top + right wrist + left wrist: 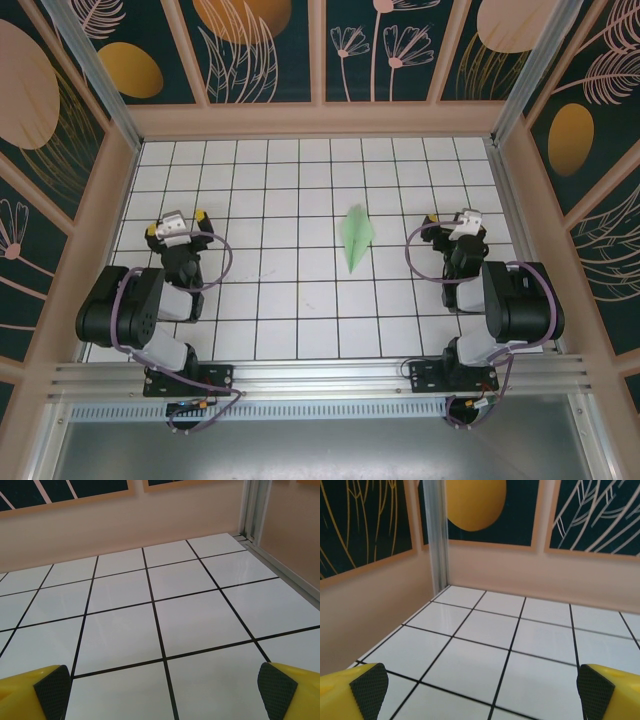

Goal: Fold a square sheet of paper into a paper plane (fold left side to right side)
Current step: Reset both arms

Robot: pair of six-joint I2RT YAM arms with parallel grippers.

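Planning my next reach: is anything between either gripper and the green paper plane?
Nothing visible. The paper plane lies alone on the table, with bare white tiles between it and the open left gripper and the open right gripper.

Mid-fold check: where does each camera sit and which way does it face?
Top external: above, behind the bases, looking down on the table; both arms, left gripper, right gripper, paper plane between.
Left wrist: on the left arm, facing the far-left corner; left fingers open.
Right wrist: facing the far-right corner; right fingers open.
Shared: both wrist views show table tiles and wall.
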